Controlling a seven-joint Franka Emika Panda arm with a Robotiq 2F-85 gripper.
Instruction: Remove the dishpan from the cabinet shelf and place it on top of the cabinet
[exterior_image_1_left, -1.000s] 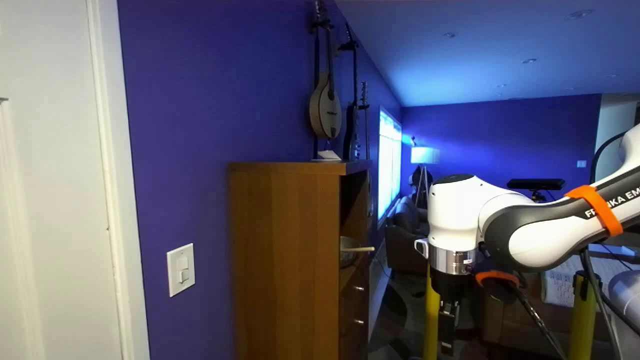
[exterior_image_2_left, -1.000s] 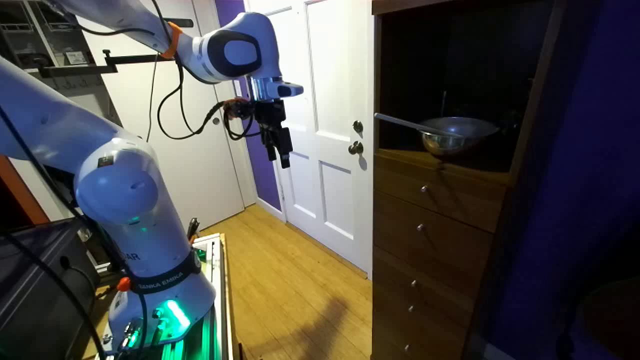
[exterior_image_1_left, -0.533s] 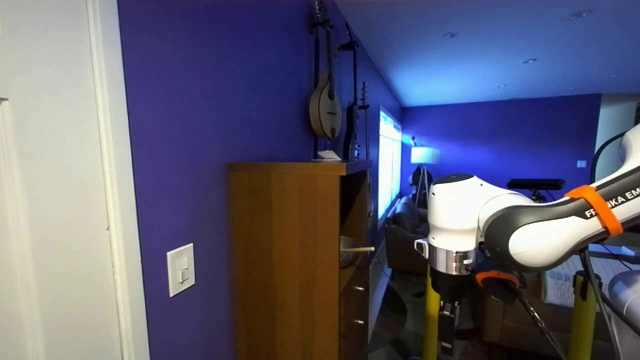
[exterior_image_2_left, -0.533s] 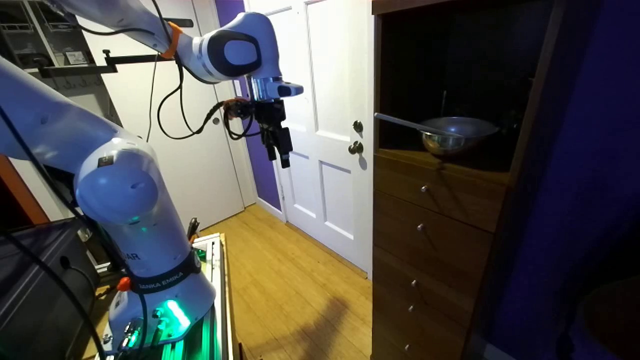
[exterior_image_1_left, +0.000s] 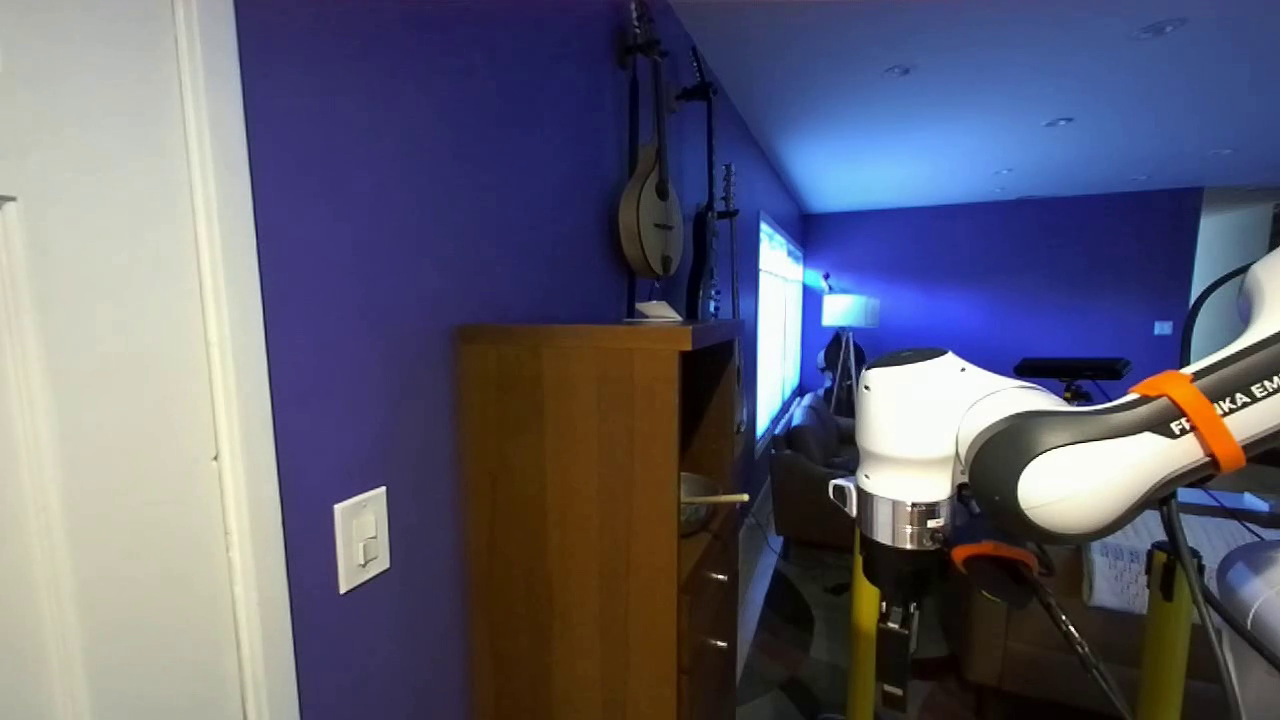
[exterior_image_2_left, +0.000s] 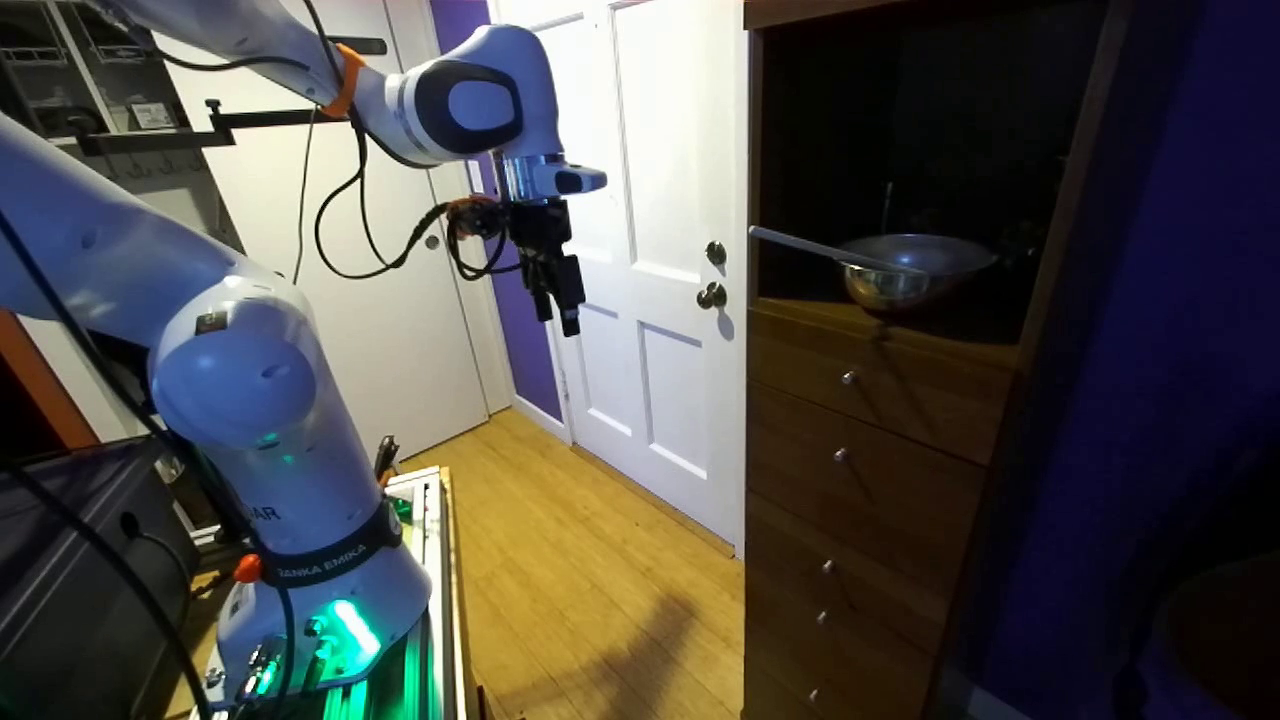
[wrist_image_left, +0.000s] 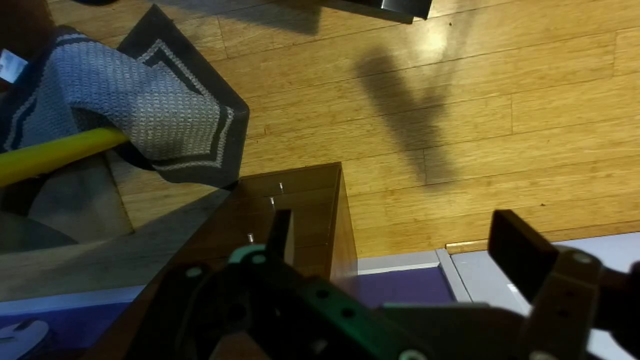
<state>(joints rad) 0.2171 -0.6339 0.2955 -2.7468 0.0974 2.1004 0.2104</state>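
A shiny metal dishpan (exterior_image_2_left: 890, 288) sits on the open shelf of the brown wooden cabinet (exterior_image_2_left: 800, 400). A pale rod-like handle (exterior_image_2_left: 800, 243) lies over its rim and sticks out past the shelf front. In an exterior view the dishpan (exterior_image_1_left: 692, 517) is mostly hidden by the side panel of the cabinet (exterior_image_1_left: 570, 520). The cabinet top (exterior_image_1_left: 570, 335) shows there. My gripper (exterior_image_2_left: 557, 320) points down, away from the cabinet front and apart from the dishpan. In the wrist view the gripper (wrist_image_left: 392, 225) has its fingers wide apart with nothing between them. The dishpan is out of the wrist view.
A small white object (exterior_image_1_left: 657, 311) stands on the cabinet top. String instruments (exterior_image_1_left: 652, 215) hang on the wall above it. Drawers with knobs (exterior_image_2_left: 840, 455) lie below the shelf. A white door (exterior_image_2_left: 660, 300) stands beside the cabinet. A yellow post (exterior_image_1_left: 863, 640) stands near the arm.
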